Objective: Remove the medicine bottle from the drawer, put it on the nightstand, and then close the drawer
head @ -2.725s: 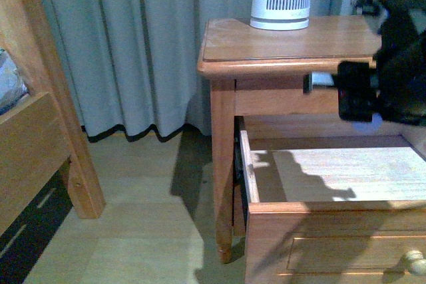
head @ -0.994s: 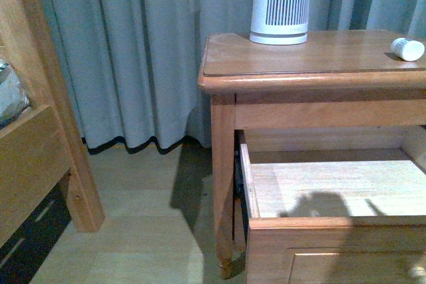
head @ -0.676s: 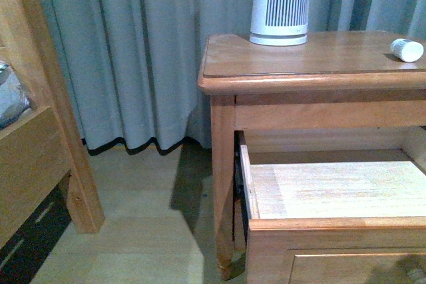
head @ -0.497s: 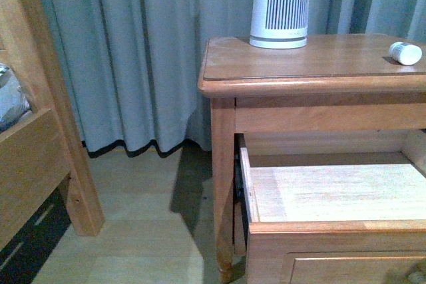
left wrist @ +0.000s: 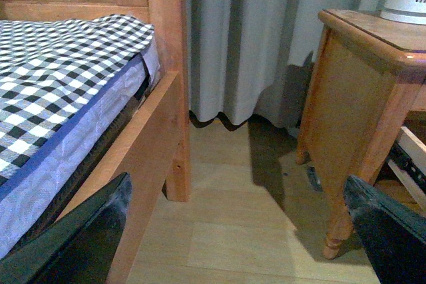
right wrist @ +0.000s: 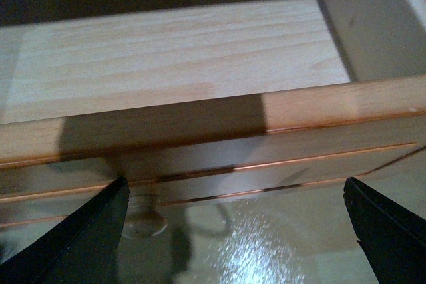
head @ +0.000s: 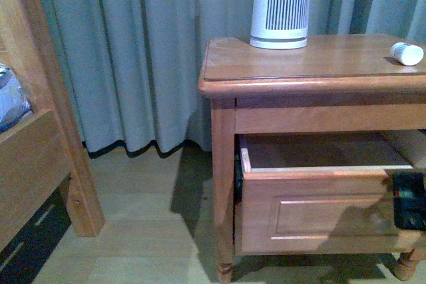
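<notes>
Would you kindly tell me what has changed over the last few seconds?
The drawer has been pushed most of the way in, with the right gripper now open in front of it. About 2.7 seconds ago that arm was at the nightstand top; the medicine bottle has lain there since. The white ribbed device stayed put.
</notes>
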Robot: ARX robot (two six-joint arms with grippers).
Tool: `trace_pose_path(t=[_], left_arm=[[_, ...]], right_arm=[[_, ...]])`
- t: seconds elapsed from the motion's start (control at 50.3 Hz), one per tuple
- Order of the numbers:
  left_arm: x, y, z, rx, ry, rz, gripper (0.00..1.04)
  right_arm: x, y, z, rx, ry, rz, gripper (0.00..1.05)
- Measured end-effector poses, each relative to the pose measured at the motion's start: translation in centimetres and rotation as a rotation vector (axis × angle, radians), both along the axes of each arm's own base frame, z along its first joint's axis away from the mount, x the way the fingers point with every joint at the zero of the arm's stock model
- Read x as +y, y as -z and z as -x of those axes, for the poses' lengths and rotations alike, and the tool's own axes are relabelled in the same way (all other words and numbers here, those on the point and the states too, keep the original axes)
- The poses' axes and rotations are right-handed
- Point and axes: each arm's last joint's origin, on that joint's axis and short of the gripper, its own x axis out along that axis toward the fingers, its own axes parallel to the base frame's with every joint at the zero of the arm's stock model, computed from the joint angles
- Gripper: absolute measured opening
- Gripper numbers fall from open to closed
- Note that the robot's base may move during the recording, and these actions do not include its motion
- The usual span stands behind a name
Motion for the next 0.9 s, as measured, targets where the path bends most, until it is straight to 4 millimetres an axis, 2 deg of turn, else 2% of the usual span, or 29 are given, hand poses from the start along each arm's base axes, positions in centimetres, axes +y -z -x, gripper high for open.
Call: trace_pose_path(t=[0.179,0.338,0.676,0.796,0.895], left_arm=[[0.0,0.0,0.0,0.0,0.0,0.0,0.98],[0.0,0.0,0.0,0.0,0.0,0.0,0.98],[0.0,0.0,0.0,0.0,0.0,-0.001,0.98],[0.0,0.0,0.0,0.0,0.0,-0.001,0.98],[0.0,0.0,0.0,0.0,0.0,-0.001,0.98]], right_arm=[[-1.6,-0.5,-6.3,-0.052,0.023,0.049,0.98],[-2.3,-0.6,-8.6,-0.054,0.023,0.078,0.98],[-2.7,0.4,-8.7,-0.051,0.015,0.096,0.98],[-2.5,0.3,-7.4,-0.054,-0.003,0.087,0.98],[-2.0,-0.5,-5.0,-0.053,-0.017,0.075,0.98]])
